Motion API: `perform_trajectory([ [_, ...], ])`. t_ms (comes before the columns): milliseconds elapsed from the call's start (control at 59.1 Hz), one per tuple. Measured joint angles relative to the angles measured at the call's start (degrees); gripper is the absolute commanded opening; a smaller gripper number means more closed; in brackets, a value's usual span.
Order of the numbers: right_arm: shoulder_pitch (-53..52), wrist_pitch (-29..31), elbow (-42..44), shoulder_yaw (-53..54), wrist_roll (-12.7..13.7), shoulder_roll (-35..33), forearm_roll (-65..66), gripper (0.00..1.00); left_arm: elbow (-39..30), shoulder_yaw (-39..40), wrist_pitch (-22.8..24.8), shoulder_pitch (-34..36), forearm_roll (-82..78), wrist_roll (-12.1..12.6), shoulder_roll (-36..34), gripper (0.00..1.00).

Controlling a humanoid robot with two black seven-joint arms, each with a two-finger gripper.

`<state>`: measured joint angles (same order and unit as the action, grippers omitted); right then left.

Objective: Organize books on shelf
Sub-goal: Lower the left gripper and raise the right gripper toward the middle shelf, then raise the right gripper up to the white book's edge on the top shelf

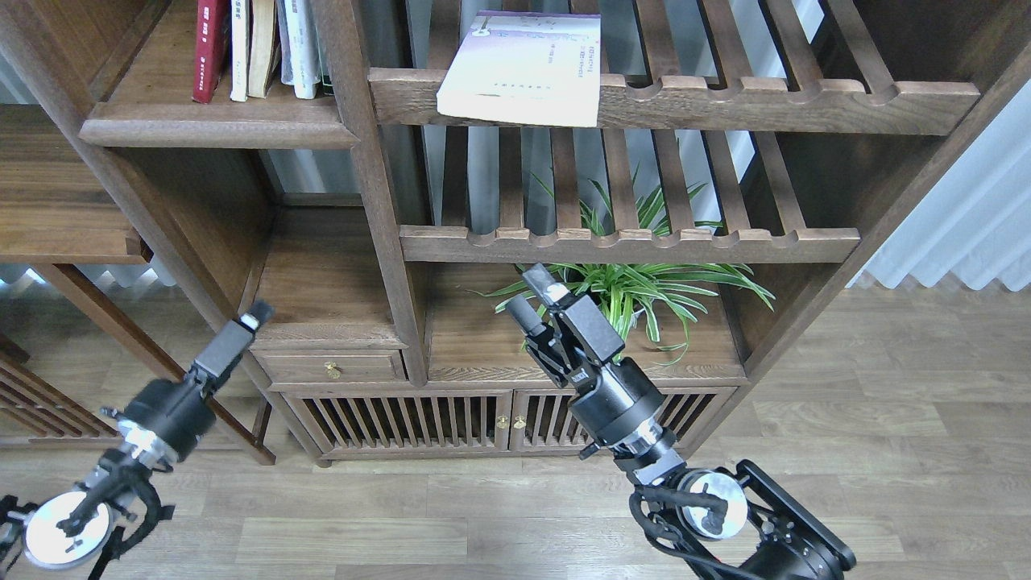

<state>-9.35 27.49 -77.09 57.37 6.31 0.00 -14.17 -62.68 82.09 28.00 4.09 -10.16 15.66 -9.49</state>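
Landmark for this report: the pale lavender-white book [522,68].

Position: the book lies flat on the upper slatted rack [773,103], cover up, its near edge overhanging the rack's scalloped front rail. The solid shelf [217,129] sits to the left of the book at about the same height, with several books [258,48] standing upright on it, a dark red spine outermost.

Left claw [256,314]: well below and left of the book, seen end-on; I cannot tell whether its fingers are parted. It holds nothing.

Right claw [536,294]: below the book, in front of the potted plant [644,282], fingers apart, empty.

Handling assessment: a thin paperback, judged light and flexible, with a probably smooth cover. It is likely to sag if pinched at one corner. The overhanging near edge offers the best hold, gripped at mid-width across cover and underside. Risk: the book's far edge could catch on a slat on withdrawal.
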Motion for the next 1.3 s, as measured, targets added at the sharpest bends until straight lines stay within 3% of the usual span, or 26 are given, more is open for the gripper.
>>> perform_trajectory([
  [575,-10.72,-9.61,0.00,0.45,-4.45,0.00,-0.16,0.98,1.67,-0.25,0.00,-1.35,-0.45,0.01,-0.01,1.00],
  [795,-14.28,-12.16,0.22,0.03,-8.25,0.00,-0.15,0.98,1.98,-0.19,0.00,-2.26,-0.40,-0.01,0.00,1.00],
  [1302,-17.50,-14.06,3.52,0.64,-8.78,0.00,-0.25,0.98,3.26,0.50,0.00,-1.73,-0.35,-0.10,0.10,1.00],
])
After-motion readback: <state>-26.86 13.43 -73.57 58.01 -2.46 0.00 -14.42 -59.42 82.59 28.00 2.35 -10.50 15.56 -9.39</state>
